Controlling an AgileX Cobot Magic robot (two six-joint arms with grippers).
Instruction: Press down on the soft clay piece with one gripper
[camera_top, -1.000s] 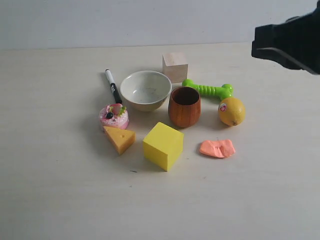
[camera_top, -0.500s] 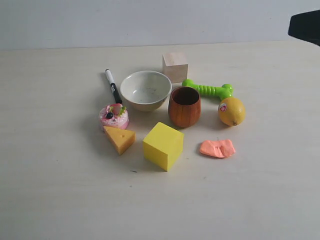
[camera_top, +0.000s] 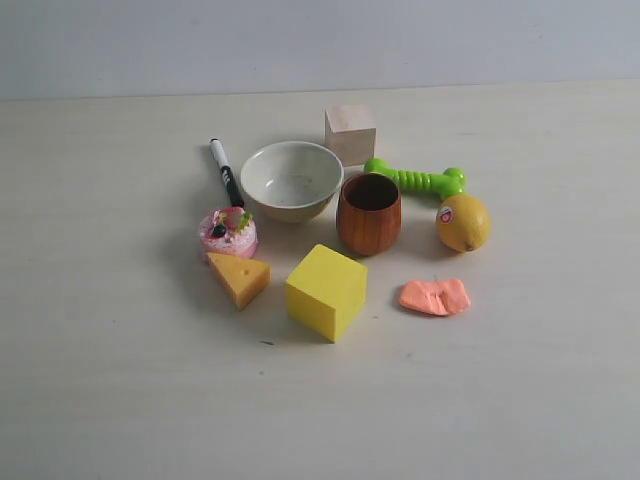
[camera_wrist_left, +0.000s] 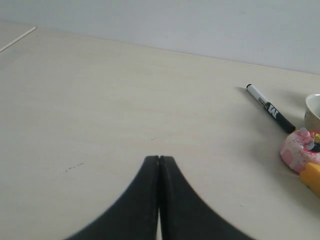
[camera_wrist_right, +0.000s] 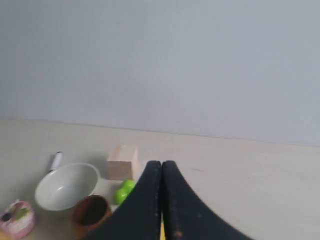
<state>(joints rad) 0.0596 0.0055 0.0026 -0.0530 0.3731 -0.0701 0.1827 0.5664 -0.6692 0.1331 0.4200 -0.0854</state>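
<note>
Ten things on your table (camera_top: 100, 350), one of each; both pincers pressed together.
Nearest you sits the yellow cube (camera_top: 326, 291); the soft clay piece (camera_top: 435, 297) lies flat to its right, dented. Left of the cube: cheese wedge (camera_top: 240, 278), toy cake (camera_top: 228, 232). Behind the cube: wooden cup (camera_top: 369, 213), lemon (camera_top: 463, 222), bowl (camera_top: 291, 180), marker (camera_top: 226, 172), green toy (camera_top: 415, 180), wooden block (camera_top: 350, 134) farthest. Your left gripper (camera_wrist_left: 159, 160) and right gripper (camera_wrist_right: 161, 165) grip nothing; the right arm has left the exterior view since a second ago.

Bright, even light — soft short shadows; no glare, mild softness.
</note>
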